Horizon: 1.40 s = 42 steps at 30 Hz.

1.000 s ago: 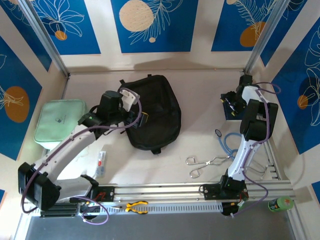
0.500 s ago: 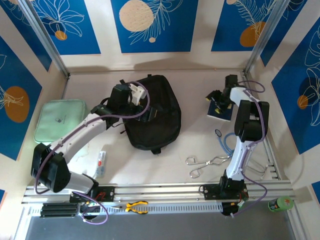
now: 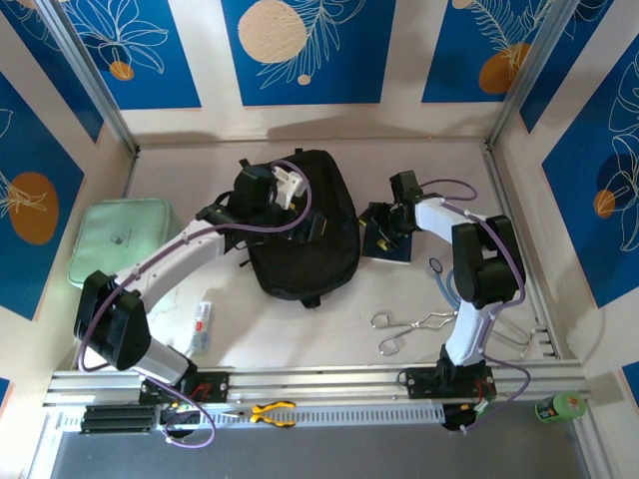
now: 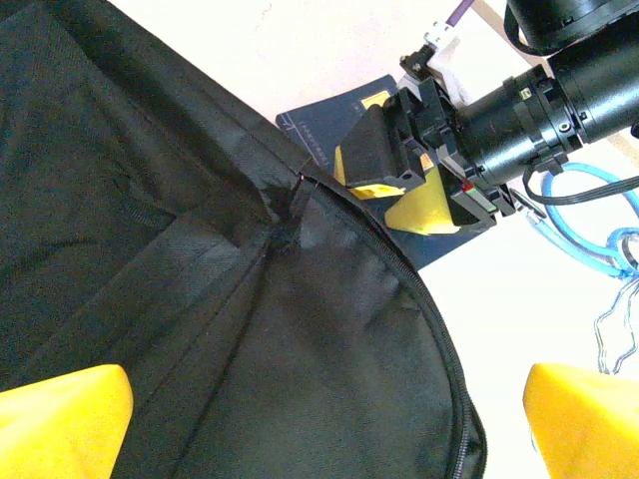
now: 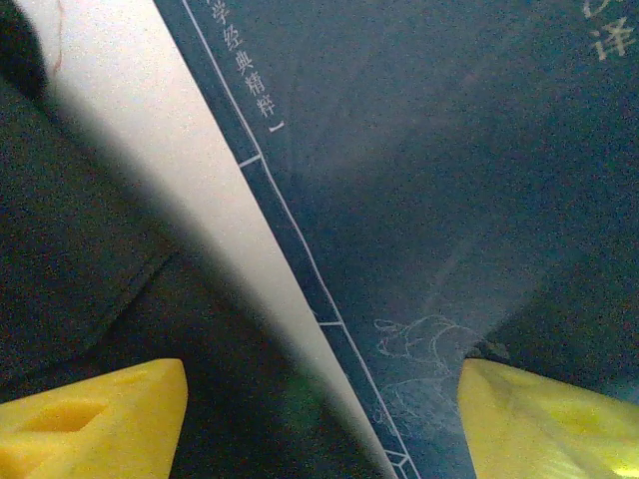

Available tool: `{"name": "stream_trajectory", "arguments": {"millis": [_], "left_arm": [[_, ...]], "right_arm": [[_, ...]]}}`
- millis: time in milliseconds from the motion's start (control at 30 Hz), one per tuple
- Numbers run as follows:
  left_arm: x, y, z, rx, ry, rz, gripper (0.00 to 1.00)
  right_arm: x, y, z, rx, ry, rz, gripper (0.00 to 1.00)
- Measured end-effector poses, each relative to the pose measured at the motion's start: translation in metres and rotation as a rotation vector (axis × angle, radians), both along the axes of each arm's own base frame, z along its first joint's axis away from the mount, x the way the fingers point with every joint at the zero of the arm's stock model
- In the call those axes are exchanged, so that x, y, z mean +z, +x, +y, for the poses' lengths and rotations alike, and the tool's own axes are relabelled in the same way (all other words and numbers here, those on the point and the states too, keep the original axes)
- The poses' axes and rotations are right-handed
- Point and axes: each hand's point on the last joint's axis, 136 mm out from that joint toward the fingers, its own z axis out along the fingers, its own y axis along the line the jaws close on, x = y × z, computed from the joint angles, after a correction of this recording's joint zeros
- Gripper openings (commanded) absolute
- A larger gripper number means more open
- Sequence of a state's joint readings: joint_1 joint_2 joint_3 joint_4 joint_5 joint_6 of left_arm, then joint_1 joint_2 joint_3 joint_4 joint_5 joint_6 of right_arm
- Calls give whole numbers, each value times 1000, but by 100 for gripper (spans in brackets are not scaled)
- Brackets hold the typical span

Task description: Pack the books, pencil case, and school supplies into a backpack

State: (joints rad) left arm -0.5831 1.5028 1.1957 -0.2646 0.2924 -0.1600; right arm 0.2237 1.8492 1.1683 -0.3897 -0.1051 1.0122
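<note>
The black backpack [image 3: 300, 264] lies flat mid-table. My left gripper [image 3: 300, 212] hovers over its upper part, open wide, with black fabric and a zip between the fingers [image 4: 324, 424]. A navy book [image 3: 391, 249] lies just right of the backpack. My right gripper [image 3: 382, 228] is low over the book with its jaws apart. The book's [image 5: 449, 180] spine edge runs between the fingertips [image 5: 319, 419], beside the backpack [image 5: 60, 249]. The left wrist view shows that right gripper [image 4: 399, 188] down on the book [image 4: 324, 128] by the backpack's zip [image 4: 399, 264].
A mint-green pouch [image 3: 120, 239] lies at the far left. A small tube [image 3: 203, 324] sits near the left arm. Metal forceps [image 3: 414, 327] and a blue looped item [image 3: 451, 284] lie at front right. Pliers [image 3: 272, 411] rest on the front rail.
My right gripper has swung left from the right wall, and the navy book has come with it to the backpack's side. The left gripper has moved further over the backpack.
</note>
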Motion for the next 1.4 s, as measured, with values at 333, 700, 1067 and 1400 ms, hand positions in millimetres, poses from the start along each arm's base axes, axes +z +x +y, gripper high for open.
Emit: {"name": "stream_trajectory", "arguments": {"millis": [333,700,1067,1400], "left_arm": [[5,6,-13,-10,-26,26,98],[-13,0,-100,-100,-24,134,69],[-75,0,-176,-56,30,274,36],[-136,5,-190,5,140,354,28]], "right_arm": [[36,24,-51,62,-214,-92,63],[14,9,-116,132,-374,-6,48],[-19,-10,-109,212,-329,73,37],[-23,-10,-107,203,-244,50,31]]}}
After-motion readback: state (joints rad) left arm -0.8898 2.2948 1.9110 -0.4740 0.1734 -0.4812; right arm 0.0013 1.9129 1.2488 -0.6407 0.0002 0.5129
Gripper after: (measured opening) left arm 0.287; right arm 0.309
